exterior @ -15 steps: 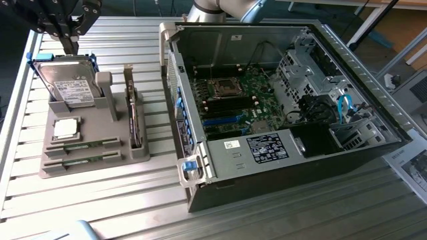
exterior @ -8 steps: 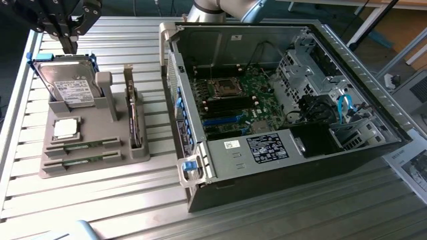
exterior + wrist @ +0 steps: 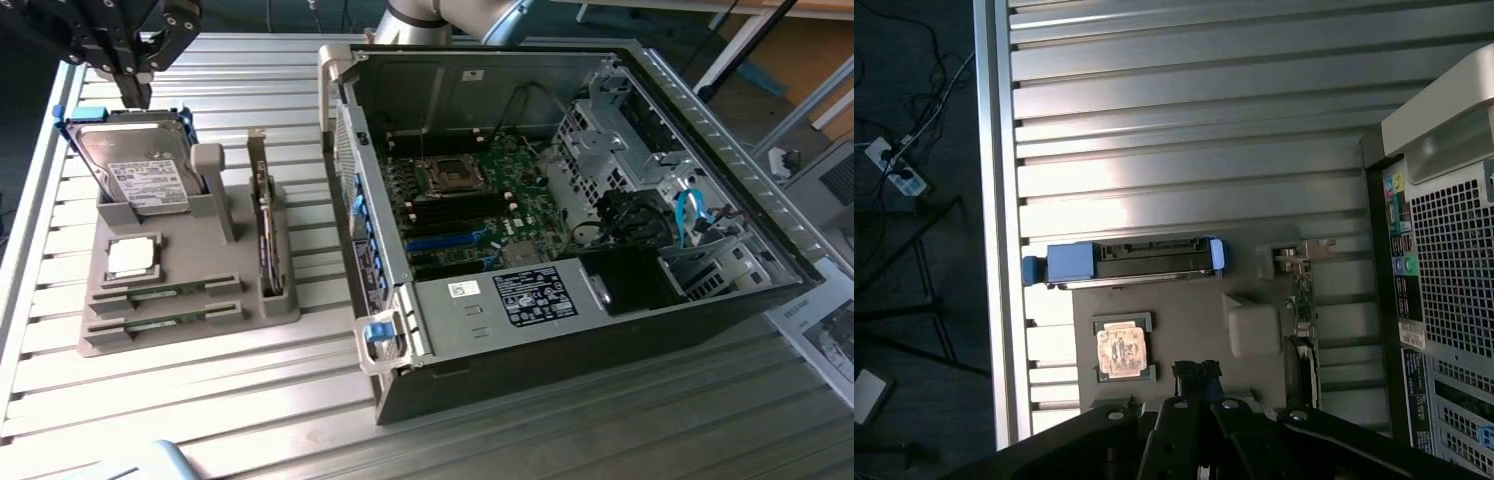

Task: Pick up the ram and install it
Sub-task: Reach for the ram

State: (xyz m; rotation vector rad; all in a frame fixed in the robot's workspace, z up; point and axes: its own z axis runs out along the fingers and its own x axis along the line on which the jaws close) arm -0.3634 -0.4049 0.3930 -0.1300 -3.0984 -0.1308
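The ram [image 3: 174,291] lies flat, long axis nine-to-three in the exterior view; at its twelve o'clock the claw [image 3: 134,95] hovers, pressed together, empty.

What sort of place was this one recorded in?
Probably a robotics lab or workshop bench set up for PC assembly: an open computer case sits on a slatted metal table, beside a grey fixture holding a hard drive and processor, with the claw above it.

No text can be read: print on the white label [image 3: 144,180] of the hard drive [image 3: 96,142] and on the black label [image 3: 537,296] and small white sticker [image 3: 462,288] of the power supply [image 3: 467,318] is too small to make out.
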